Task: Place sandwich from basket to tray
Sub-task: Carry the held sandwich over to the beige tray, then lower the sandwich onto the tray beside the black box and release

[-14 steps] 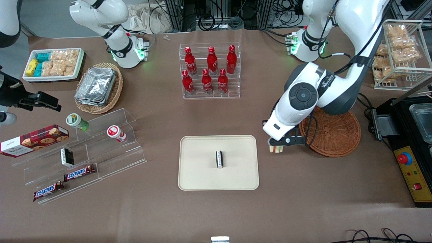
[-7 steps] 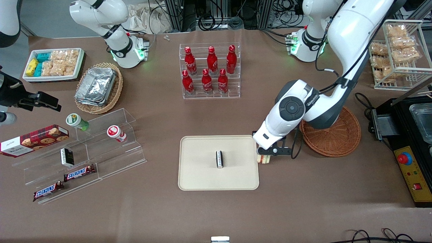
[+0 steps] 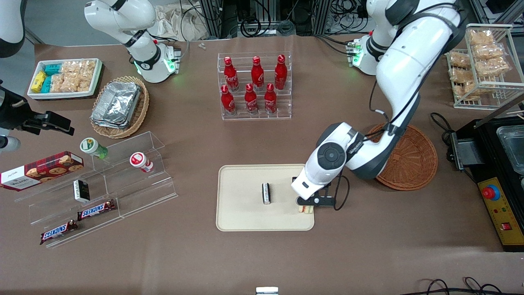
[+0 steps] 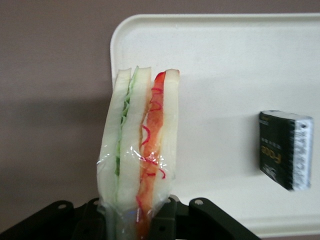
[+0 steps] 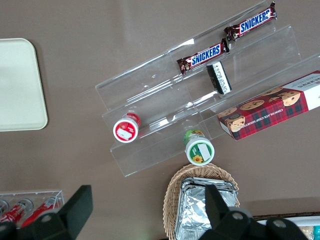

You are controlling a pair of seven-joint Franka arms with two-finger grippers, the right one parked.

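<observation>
My left gripper [image 3: 306,206] [image 4: 136,220] is shut on the sandwich [image 4: 140,150], a plastic-wrapped wedge of pale bread with green and red filling, held upright. In the front view the sandwich [image 3: 306,209] hangs just above the beige tray [image 3: 245,213], over the tray corner nearest the camera on the working arm's side. The reddish-brown wicker basket [image 3: 413,164] stands empty toward the working arm's end, partly covered by the arm.
A small black packet [image 3: 266,193] [image 4: 285,149] lies in the middle of the tray. A rack of red bottles [image 3: 254,88] stands farther from the camera than the tray. Clear acrylic shelves with snacks [image 3: 98,192] lie toward the parked arm's end.
The left gripper has carried the sandwich from beside the basket, across the bare table, to above the tray's near corner. The basket is still partly covered by the arm.
</observation>
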